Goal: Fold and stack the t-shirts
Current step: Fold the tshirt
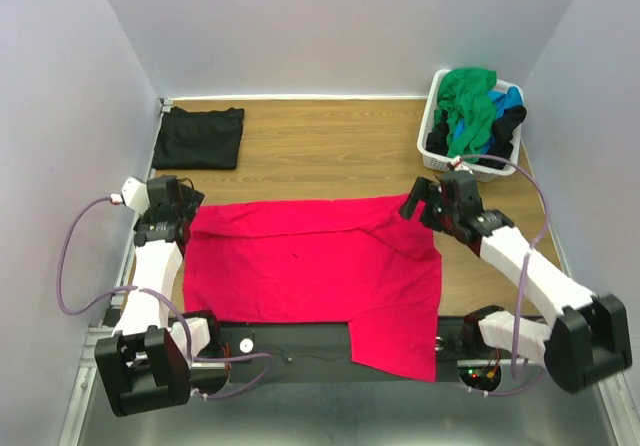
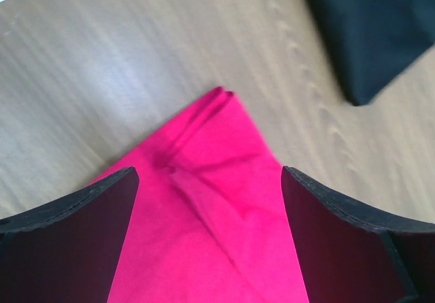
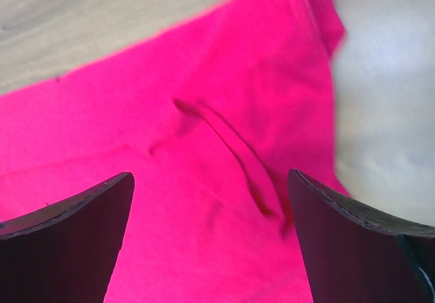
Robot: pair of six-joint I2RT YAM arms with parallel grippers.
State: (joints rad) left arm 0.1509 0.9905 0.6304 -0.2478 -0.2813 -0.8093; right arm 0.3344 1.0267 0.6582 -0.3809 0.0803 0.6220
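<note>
Top view: the left arm base and right arm base sit nearest, at the tabletop edge. Between them the red t-shirt lies spread and partly folded, one flap reaching past the near wood edge. The left gripper and right gripper stand at its far corners. One black t-shirt lies folded at far left. The remaining t-shirts are in the basket.

Left wrist view: fingers spread wide, holding nothing, over a doubled red corner.

Right wrist view: fingers likewise apart and empty above red cloth.

Progress, as judged: one shirt folded, one partly folded, several pending.
</note>
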